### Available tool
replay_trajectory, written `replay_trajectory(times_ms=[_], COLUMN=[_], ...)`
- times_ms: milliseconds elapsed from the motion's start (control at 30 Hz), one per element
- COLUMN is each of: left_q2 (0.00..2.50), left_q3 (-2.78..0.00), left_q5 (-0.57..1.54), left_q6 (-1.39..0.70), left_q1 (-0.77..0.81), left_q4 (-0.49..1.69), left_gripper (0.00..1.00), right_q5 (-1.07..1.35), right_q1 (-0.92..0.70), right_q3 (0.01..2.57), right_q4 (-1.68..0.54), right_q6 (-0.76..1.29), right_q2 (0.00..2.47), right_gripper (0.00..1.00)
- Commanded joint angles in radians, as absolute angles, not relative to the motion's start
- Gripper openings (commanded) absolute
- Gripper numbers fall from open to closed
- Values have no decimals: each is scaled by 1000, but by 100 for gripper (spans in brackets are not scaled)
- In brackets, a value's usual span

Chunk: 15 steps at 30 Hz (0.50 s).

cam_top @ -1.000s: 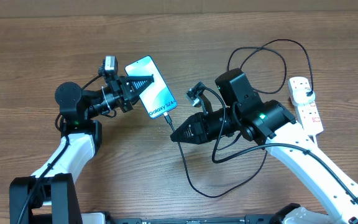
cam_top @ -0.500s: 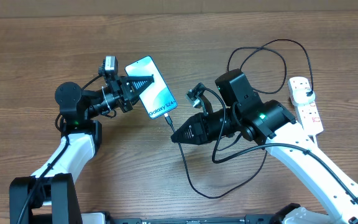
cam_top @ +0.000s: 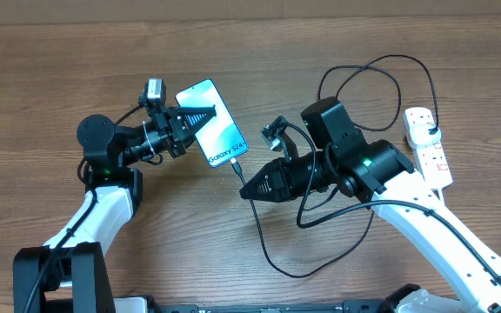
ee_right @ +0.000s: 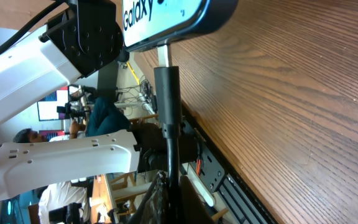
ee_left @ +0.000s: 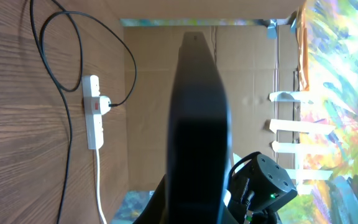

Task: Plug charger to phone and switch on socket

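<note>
Mid-tabletop, left gripper pinches phone, right gripper pinches charger cable just behind the plug at its port; seating unclear. At right edge, socket likely awaits switching.

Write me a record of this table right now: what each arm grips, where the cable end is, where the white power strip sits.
Left fingers: shut on the side edge of the slim smartphone with the light blue screen
Right fingers: shut on the plug end of the thin black charger cable
Plug tip: at the phone's bottom edge, metal end showing, so not fully in
White power strip: far right of the wooden table, a white plug in it, no arm touching it
Switches: on or off, cannot tell
</note>
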<state>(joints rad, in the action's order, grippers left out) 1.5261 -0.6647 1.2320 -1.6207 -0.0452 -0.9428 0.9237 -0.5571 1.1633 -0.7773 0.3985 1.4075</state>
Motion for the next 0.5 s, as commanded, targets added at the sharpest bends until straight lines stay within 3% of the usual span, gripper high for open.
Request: replay_trajectory(times_ms=[0,467], left_q2=[1518,1518], left_q3=[-689,-689], left_q5=[1250,1246], left_q6=[-1620,-1620], left_q1=[-38,-38], left_q4=[-955,-955], left_gripper=[4,4], right_q5=[918,918], right_q1=[-562,-562], right_q3=[1183,1183], right_q4=[-771,-752], right_q6=[390,390], right_q2=[1407,1411], right_gripper=[4,4])
